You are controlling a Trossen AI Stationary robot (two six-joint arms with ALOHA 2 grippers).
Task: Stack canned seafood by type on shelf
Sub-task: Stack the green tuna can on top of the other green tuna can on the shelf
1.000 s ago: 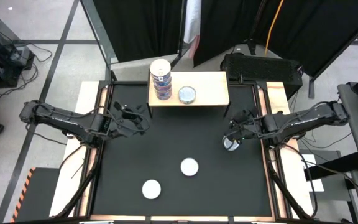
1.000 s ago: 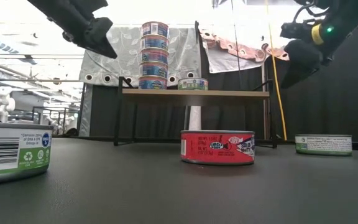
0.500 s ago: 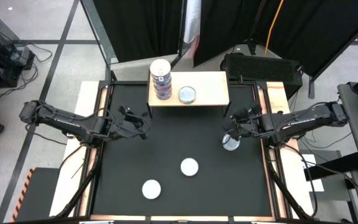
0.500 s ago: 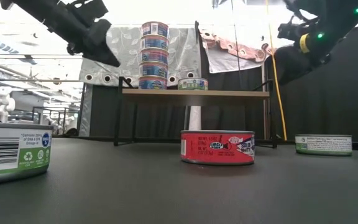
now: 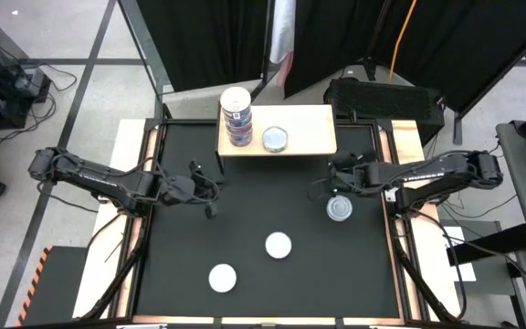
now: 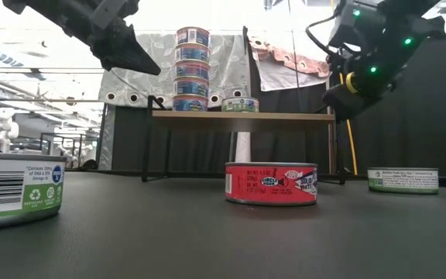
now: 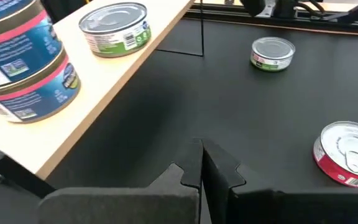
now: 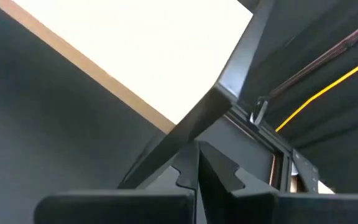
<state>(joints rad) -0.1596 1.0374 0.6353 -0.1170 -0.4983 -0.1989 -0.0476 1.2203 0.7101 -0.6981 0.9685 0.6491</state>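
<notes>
Near the desk's right edge, a green-labelled tin [image 5: 340, 209] lies just beside the right gripper [image 5: 318, 188], seemingly untouched; fingers pressed together, empty.

Counter [image 5: 245, 219] is covered in matt black, slightly textured sheet; shelf [image 5: 309, 128] has a pale smooth wood top on thin dark metal legs. Tins [image 7: 114, 28] are shiny silver metal on the lids, with glossy printed paper labels around the sides. Left gripper [image 7: 201, 165] looks matt black plastic.
</notes>
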